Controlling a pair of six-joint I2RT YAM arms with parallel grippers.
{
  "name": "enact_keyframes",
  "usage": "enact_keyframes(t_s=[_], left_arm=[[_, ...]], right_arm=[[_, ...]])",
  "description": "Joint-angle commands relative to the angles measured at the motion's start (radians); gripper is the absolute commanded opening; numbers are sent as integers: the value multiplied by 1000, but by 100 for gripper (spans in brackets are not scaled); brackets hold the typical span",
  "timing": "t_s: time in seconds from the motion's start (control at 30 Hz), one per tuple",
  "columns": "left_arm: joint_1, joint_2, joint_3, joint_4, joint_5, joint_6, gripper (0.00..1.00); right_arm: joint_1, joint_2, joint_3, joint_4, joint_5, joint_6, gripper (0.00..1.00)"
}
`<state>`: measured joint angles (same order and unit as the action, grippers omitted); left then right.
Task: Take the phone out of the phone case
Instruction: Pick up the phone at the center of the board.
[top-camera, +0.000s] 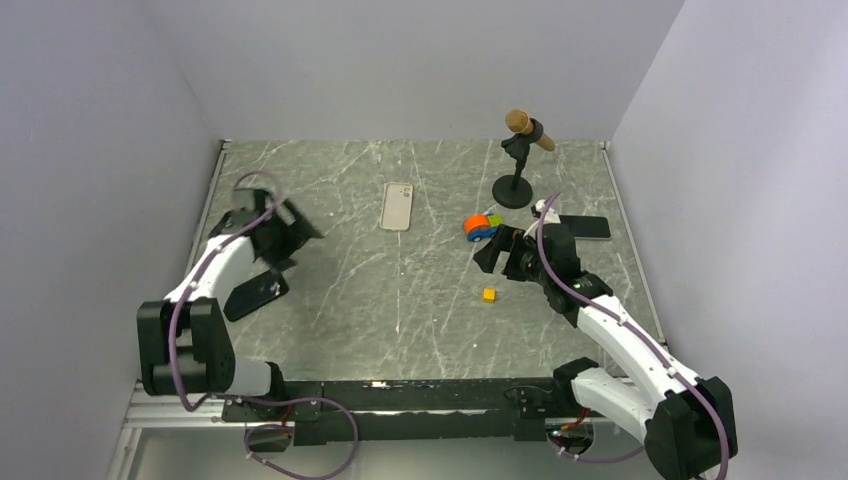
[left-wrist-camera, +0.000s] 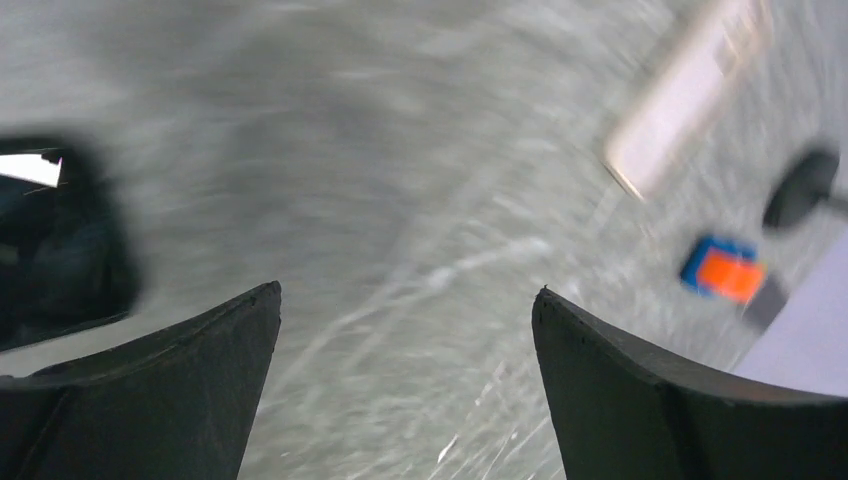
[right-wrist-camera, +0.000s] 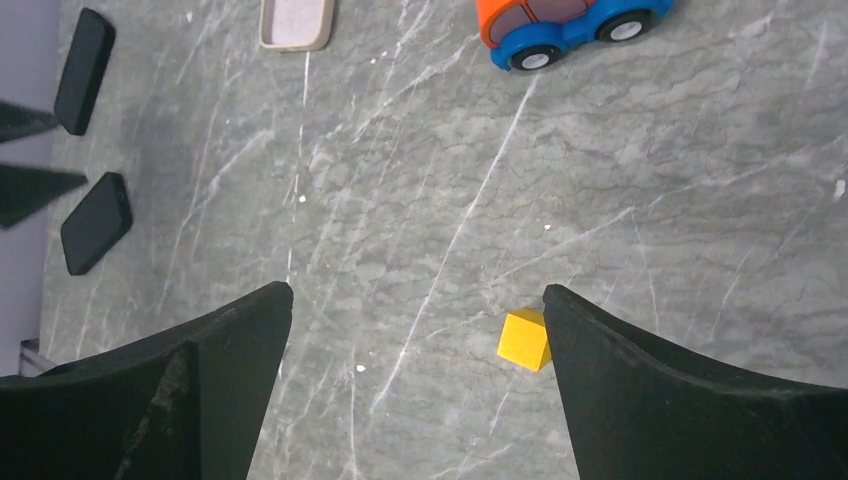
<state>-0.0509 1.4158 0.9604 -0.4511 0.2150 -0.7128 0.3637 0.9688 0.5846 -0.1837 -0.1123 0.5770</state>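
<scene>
A black phone-shaped slab (top-camera: 257, 295) lies flat at the left of the table, also in the right wrist view (right-wrist-camera: 95, 222). A second black slab (right-wrist-camera: 85, 70) lies just beyond it. I cannot tell which is the phone and which the case. My left gripper (top-camera: 300, 238) is open and empty above the table beside them. Its own view (left-wrist-camera: 405, 300) is blurred and shows a glossy dark slab (left-wrist-camera: 60, 250) at the left edge. My right gripper (top-camera: 487, 255) is open and empty over bare table (right-wrist-camera: 415, 300).
A beige phone case (top-camera: 397, 206) lies at centre back. An orange-and-blue toy car (top-camera: 480, 226), a yellow cube (top-camera: 489, 294), a microphone on a stand (top-camera: 520, 150) and another black phone (top-camera: 585, 227) sit on the right. The cube (right-wrist-camera: 525, 340) is beside my right finger.
</scene>
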Motion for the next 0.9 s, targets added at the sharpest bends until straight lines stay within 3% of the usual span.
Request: enact_keyframes(t_s=[0.0,0.1,0.23,0.4,0.47,0.73,0.87], left_arm=[[250,-143,-169,-42,48,-156,99],[355,-277,-291,-5,45,-178,99],[386,-416,-331,-71,-64,-245,99],[486,-445,-322,-278,-140,-471,100],[502,-438,-319,-289,-149,-520,99],[529,-408,-546,40,-73,-793,99],[540,-352,-601,185,-96,-835,99]], right_arm=[[3,-49,7,7,2,-55,100],[3,-38,-2,45,-31,-49,100],[4,-13,5,79,-66,-36,100],[7,-33,30,40,-53,-50,100],[7,-46,42,20,-41,-59,100],[7,-81,75,-21,-15,-63,99],[7,-110,52,-17,-8,-42,99]])
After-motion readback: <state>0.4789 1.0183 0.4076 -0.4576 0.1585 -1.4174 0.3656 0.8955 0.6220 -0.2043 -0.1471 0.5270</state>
